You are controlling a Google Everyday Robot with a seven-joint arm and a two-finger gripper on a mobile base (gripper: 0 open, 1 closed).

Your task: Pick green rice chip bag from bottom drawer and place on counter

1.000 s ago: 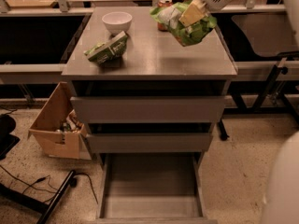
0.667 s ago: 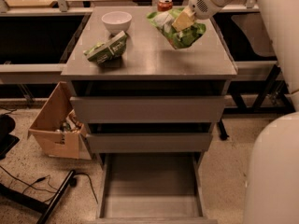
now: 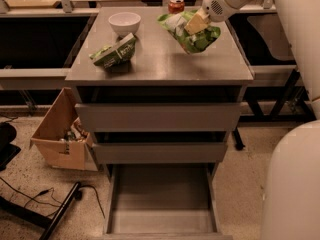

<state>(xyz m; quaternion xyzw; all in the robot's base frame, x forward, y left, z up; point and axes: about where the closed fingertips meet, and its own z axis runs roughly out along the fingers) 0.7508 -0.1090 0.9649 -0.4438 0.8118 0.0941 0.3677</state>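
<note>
My gripper (image 3: 196,24) is opening to release the green rice chip bag (image 3: 192,34), a crumpled lime-green foil bag with whitish patches. The bag is still just above the right rear part of the counter (image 3: 160,61), the flat grey top of the three-drawer cabinet. The white arm reaches in from the upper right. The bottom drawer (image 3: 162,204) is pulled open below, and its grey floor shows nothing inside.
A duller dark-green-and-white bag (image 3: 114,51) lies on the counter's left side. A white bowl (image 3: 124,22) stands at the back left and a red can (image 3: 176,5) at the back. A cardboard box (image 3: 62,134) sits on the floor to the left.
My gripper has carried the green rice chip bag leftward over the counter, from its right rear edge toward the middle. The other objects have not moved.
</note>
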